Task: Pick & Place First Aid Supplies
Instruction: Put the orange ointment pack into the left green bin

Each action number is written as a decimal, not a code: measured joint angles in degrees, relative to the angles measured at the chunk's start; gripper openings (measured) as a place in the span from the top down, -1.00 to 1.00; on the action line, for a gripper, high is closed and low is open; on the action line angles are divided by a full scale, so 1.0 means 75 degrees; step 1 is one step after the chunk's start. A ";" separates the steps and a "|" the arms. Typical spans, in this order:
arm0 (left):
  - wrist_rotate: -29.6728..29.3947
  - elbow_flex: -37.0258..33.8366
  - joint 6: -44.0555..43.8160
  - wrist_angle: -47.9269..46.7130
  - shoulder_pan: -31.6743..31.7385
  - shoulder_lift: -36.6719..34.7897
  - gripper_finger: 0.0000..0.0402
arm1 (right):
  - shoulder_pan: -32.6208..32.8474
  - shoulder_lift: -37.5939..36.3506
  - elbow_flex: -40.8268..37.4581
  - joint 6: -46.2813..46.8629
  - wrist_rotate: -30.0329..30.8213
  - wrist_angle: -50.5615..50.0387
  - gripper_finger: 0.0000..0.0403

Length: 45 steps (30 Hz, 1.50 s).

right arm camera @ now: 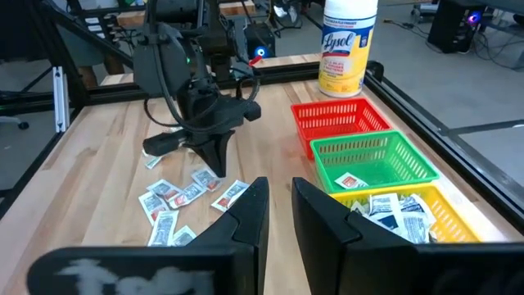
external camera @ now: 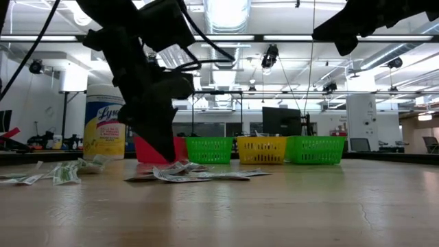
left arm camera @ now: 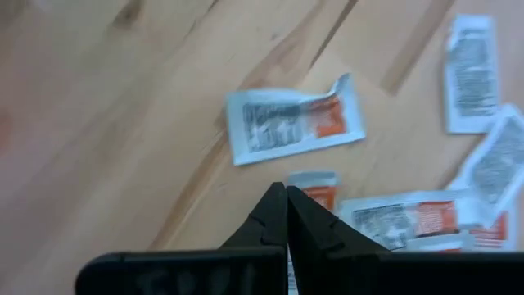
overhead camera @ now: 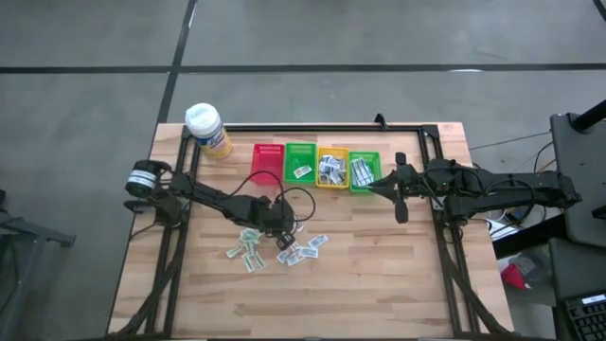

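Left gripper (overhead camera: 281,243) down among the packets (overhead camera: 305,252).
I see its fingers (left arm camera: 274,220) pressed together, empty; packets white, grey print, orange patches.

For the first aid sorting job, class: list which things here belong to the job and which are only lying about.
Belongs to the job:
- loose packets on the table
- packets already in the yellow basket
- left gripper, fingers shut, down among the packets
- right gripper, above the far green basket

Lying about:
- wipes canister
- empty red basket
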 joint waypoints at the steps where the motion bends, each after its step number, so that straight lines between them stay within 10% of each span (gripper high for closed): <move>1: 0.0002 0.0000 0.0089 0.0061 -0.0004 -0.0048 1.00 | 0.0000 0.0000 0.0000 0.0000 0.0000 0.0000 0.74; 21: 0.0010 0.0000 -0.0037 0.0384 -0.0009 -0.0255 0.26 | 0.0000 -0.0003 -0.0003 -0.0064 0.0009 -0.0033 0.74; 45: -0.0162 0.0017 0.0046 0.0209 -0.0076 0.0938 0.24 | 0.0000 -0.0003 -0.0003 -0.0059 0.0047 -0.0026 0.74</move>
